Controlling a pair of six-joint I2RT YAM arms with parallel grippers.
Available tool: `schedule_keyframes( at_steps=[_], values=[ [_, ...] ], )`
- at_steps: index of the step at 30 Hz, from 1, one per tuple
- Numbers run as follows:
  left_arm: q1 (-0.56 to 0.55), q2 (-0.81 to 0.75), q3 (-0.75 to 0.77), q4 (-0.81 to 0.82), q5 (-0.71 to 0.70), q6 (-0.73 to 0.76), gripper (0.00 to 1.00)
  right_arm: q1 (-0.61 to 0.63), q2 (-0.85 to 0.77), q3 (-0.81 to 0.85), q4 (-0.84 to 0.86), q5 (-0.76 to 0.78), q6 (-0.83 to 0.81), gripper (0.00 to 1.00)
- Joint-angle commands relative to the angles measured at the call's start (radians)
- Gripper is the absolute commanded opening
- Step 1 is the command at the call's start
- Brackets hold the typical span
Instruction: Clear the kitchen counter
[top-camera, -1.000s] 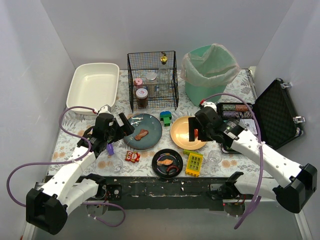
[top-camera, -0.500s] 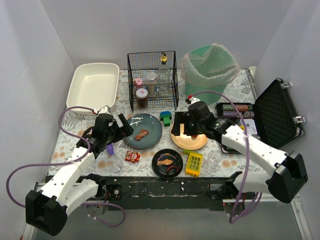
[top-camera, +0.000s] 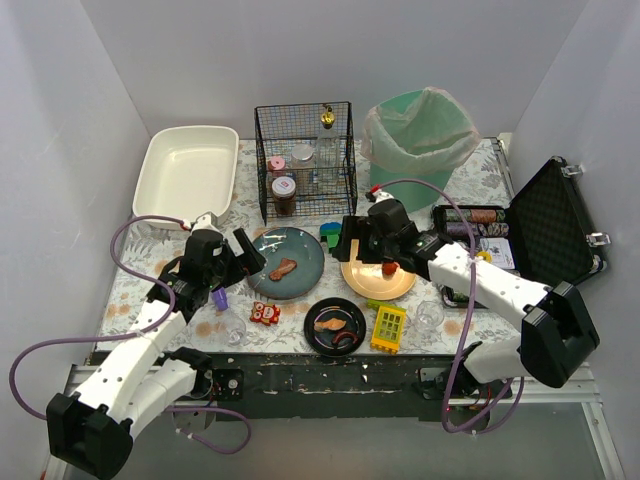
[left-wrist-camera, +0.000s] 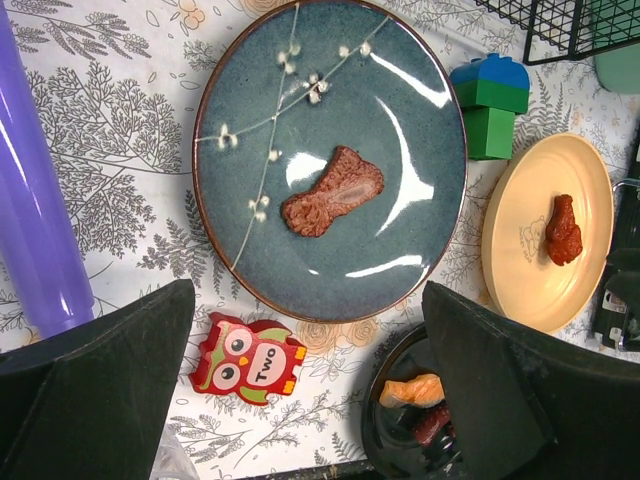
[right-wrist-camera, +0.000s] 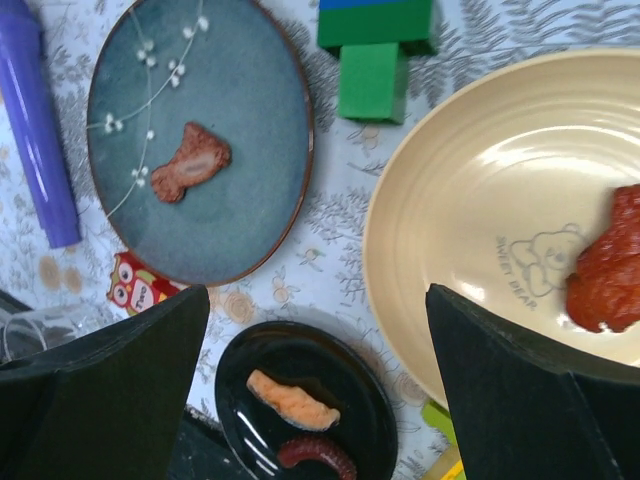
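The table (top-camera: 487, 160), a wide top under white cloth printed with grey-beige leaves, fills the middle of the top view and is crowded, so the clearing looks barely begun. At its centre lie a blue-green glazed plate (top-camera: 300, 250) bearing a brown scrap of meat (top-camera: 283, 269), a cream-yellow plate (top-camera: 365, 280) with a red-brown morsel (top-camera: 389, 267), and a small black dish (top-camera: 335, 325) nearer the front edge. Behind them stand a black wire cage (top-camera: 305, 160), a white rectangular tub (top-camera: 187, 172) and a green lined bin (top-camera: 418, 140). The left gripper (left-wrist-camera: 305, 330) hangs over the blue-green plate, fingers wide and empty. The right gripper (right-wrist-camera: 315, 310) hovers between the two plates, fingers equally wide, holding nothing. The step in hand seems to be choosing a first item. The next move probably calls for lowering onto a scrap, closing gently, then carrying it to the bin.
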Motion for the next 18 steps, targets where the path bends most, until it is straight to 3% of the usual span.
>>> schedule_keyframes(
  at_steps=[1,6,8,11,13,16,18],
  values=[
    [0.005,-0.025,0.039,-0.029,-0.020,-0.002,0.98,-0.031,0.010,0.074,-0.041,0.047,-0.043,0.98],
    [0.005,-0.036,0.047,-0.043,-0.029,-0.001,0.98,-0.049,-0.071,0.057,-0.040,0.204,-0.163,0.98],
    [0.005,-0.034,0.050,-0.043,-0.032,0.001,0.98,-0.110,-0.103,0.032,-0.004,0.114,-0.190,0.98],
    [0.005,-0.026,0.051,-0.041,-0.034,0.001,0.98,-0.234,-0.106,-0.041,0.117,-0.232,-0.180,0.95],
    [0.005,-0.022,0.054,-0.038,-0.034,-0.004,0.98,-0.252,-0.089,-0.079,0.193,-0.380,-0.178,0.93],
    [0.005,-0.019,0.067,-0.047,-0.035,-0.005,0.98,-0.249,-0.121,-0.167,0.328,-0.330,-0.096,0.98],
    [0.005,-0.025,0.074,-0.055,-0.044,-0.005,0.98,-0.249,-0.143,-0.166,0.317,-0.280,-0.095,0.98]
  ],
)
